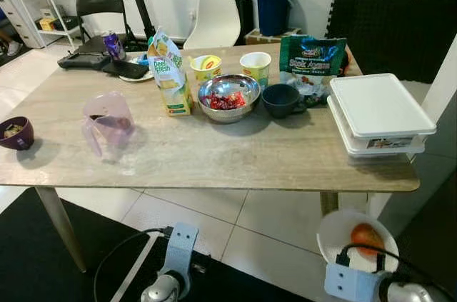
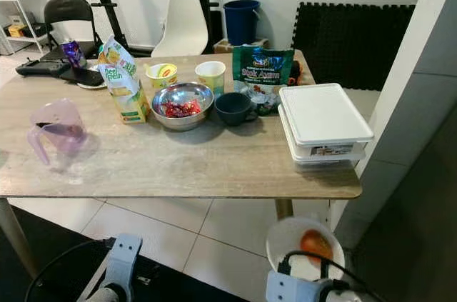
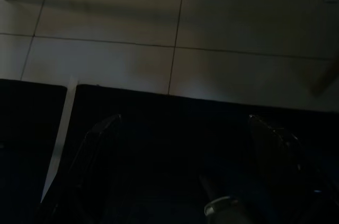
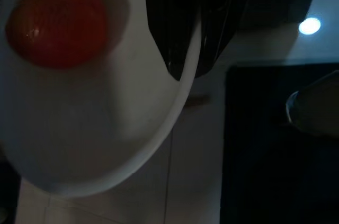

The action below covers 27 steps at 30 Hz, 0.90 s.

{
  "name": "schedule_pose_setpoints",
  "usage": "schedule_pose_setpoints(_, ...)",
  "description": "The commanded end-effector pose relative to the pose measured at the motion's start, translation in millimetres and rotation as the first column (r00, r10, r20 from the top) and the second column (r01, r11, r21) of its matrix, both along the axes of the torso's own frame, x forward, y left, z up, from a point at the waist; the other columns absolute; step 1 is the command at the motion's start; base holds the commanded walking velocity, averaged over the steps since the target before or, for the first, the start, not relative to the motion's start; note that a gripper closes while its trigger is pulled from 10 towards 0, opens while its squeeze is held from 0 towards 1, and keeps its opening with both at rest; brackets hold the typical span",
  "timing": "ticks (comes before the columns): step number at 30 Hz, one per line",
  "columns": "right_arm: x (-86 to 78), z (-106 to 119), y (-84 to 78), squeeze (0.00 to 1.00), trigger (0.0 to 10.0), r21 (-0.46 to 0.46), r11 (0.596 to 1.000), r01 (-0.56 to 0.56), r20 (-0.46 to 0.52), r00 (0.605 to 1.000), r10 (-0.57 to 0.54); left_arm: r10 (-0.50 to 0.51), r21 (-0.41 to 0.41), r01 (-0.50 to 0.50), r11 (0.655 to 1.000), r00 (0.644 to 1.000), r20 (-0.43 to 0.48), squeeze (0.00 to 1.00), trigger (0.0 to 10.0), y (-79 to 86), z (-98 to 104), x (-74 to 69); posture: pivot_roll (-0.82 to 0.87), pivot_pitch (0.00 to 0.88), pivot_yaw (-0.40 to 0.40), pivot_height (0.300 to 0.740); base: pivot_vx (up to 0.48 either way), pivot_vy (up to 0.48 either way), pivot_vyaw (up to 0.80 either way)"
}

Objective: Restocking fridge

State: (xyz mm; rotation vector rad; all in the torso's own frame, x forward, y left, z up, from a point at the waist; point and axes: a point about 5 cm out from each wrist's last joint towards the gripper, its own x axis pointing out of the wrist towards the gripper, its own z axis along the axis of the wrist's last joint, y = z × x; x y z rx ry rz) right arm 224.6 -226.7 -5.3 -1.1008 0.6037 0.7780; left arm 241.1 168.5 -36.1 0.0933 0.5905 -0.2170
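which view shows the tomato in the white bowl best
The right wrist view: the tomato looms large and unobstructed inside the white bowl pinched by the right gripper. Both eye views show it small, low down near the frame's edge.

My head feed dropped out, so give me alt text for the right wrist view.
The right gripper pinches the rim of a white bowl holding one red tomato, carried low over pale floor tiles and a dark mat.
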Motion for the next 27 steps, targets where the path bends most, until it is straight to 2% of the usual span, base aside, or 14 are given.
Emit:
schedule_pose_setpoints(1, 4.7, 1.6, 3.2, 0.0, 0.0, 0.013, 1.0, 0.005, 0.038, 0.999, -0.006, 0.006, 0.022, -0.006, 1.0, 1.0, -0.008, 0.0, 10.0, 6.9, -1.1, -2.1, -0.07, 0.093, 0.109, 0.74, 0.0, 0.0, 0.0)
schedule_pose_setpoints(2, 6.8, -0.6, 5.1, 0.0, 0.0, 0.023, 0.999, 0.034, 0.047, 0.998, -0.035, 0.006, 0.018, -0.006, 1.0, 1.0, -0.005, 0.0, 10.0, 5.6, -0.6, -1.2, -0.08, 0.093, 0.104, 0.74, 0.0, 0.0, 0.0)
schedule_pose_setpoints(3, 8.7, -3.5, 6.5, 0.0, 3.8, 0.039, 0.997, 0.069, 0.051, 0.996, -0.071, 0.007, 0.016, -0.007, 1.0, 1.0, -0.002, 0.0, 10.0, 4.1, -0.1, -0.3, -0.07, 0.093, 0.099, 0.74, 0.0, 0.0, 0.0)
schedule_pose_setpoints(4, 8.7, -3.5, 6.5, 0.0, 3.8, 0.039, 0.997, 0.069, 0.051, 0.996, -0.071, 0.007, 0.016, -0.007, 1.0, 1.0, -0.002, 0.0, 10.0, 4.1, -0.1, -0.3, -0.07, 0.093, 0.099, 0.74, 0.0, 0.0, 0.0)
schedule_pose_setpoints(5, 11.8, -9.1, 7.6, 0.0, 10.0, 0.064, 0.988, 0.142, 0.052, 0.988, -0.145, 0.015, -0.005, -0.015, 1.0, 1.0, 0.014, 0.0, 10.0, 0.8, 1.6, 1.4, -0.07, 0.092, 0.091, 0.74, 0.0, 0.0, 0.0)
schedule_pose_setpoints(10, 15.0, -13.4, 9.6, 0.0, 10.0, 0.073, 0.98, 0.186, 0.061, 0.98, -0.191, 0.029, -0.048, -0.028, 0.998, 0.999, 0.027, 0.0, 10.0, -2.4, 3.5, 3.1, -0.07, 0.088, 0.086, 0.74, 0.0, 0.0, 0.0)
schedule_pose_setpoints(13, 14.0, -16.3, 16.0, 0.0, 10.0, 0.104, 0.975, 0.195, 0.037, 0.979, -0.199, 0.035, -0.065, -0.033, 0.997, 0.999, 0.027, 0.0, 10.0, -2.5, 4.7, 4.4, -0.07, 0.085, 0.084, 0.74, 0.0, 0.0, 0.0)
schedule_pose_setpoints(15, 14.6, -17.9, 15.5, 0.0, 10.0, 0.156, 0.946, 0.285, 0.045, 0.954, -0.295, 0.034, -0.051, -0.034, 0.998, 0.999, 0.01, 0.0, 10.0, -0.7, 3.1, 3.4, -0.07, 0.079, 0.087, 0.74, 0.0, 0.0, 0.0)
schedule_pose_setpoints(23, 14.9, -23.6, 11.7, 0.0, 10.0, 0.198, 0.885, 0.422, 0.02, 0.901, -0.434, 0.044, -0.033, -0.045, 0.998, 0.998, -0.039, 0.0, 10.0, 1.0, -3.1, -1.1, -0.08, 0.081, 0.091, 0.74, 0.0, 0.0, 0.0)
schedule_pose_setpoints(24, 12.9, -27.2, 11.1, 0.0, 10.0, 0.221, 0.849, 0.481, -0.011, 0.871, -0.491, 0.035, -0.011, -0.036, 0.999, 0.996, -0.086, 0.0, 10.0, 0.9, -9.3, -6.4, -0.08, 0.083, 0.093, 0.74, 0.0, 0.0, 0.0)
schedule_pose_setpoints(27, 11.8, -28.9, 11.1, 0.0, 10.0, 0.235, 0.83, 0.506, -0.025, 0.857, -0.515, 0.038, -0.014, -0.04, 0.999, 0.996, -0.086, 0.0, 10.0, 1.0, -10.3, -7.9, -0.08, 0.083, 0.093, 0.74, 0.0, 0.0, 0.0)
